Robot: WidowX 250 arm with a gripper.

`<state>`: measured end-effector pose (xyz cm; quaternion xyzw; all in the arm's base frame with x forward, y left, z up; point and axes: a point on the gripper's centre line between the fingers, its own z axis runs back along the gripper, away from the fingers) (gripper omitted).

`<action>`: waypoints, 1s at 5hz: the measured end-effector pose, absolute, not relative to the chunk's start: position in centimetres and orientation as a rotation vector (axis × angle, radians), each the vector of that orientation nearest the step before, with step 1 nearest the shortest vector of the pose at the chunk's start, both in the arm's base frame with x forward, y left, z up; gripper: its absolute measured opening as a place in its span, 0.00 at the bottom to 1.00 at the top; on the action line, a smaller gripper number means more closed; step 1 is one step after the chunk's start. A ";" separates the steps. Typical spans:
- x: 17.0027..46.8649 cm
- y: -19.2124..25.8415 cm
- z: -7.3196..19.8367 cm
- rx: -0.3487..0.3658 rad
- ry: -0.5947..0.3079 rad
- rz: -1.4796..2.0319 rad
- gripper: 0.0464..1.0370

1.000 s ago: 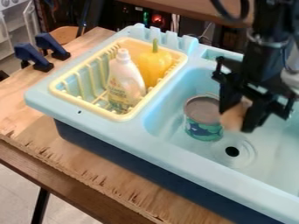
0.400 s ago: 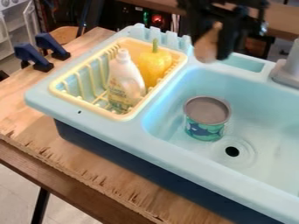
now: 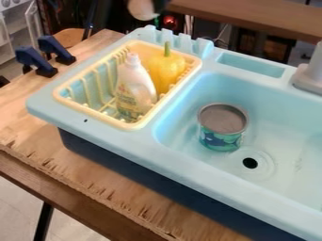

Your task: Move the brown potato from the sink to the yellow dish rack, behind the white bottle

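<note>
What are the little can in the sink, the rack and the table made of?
The can looks like metal or cardboard; its dull grey top and printed wrap leave that open. The rack seems to be smooth plastic, given its even pale yellow and rounded rim. The table looks like plywood, with visible grain and a rough, splintery edge.

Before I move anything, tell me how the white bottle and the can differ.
The white bottle is tall, narrowing to its cap; the can is squat and wide-topped. The bottle sits in the yellow rack, the can in the sink basin. Both have printed sides.
</note>
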<state>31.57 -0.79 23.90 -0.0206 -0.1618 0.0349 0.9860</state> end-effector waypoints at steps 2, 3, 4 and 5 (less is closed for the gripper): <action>31.1 3.5 22.8 -0.053 -0.299 0.168 0.50; 32.3 4.6 19.3 -0.053 -0.203 0.160 0.50; 32.9 5.7 18.4 -0.064 -0.187 0.178 0.50; 33.5 6.2 17.1 -0.068 -0.148 0.178 0.50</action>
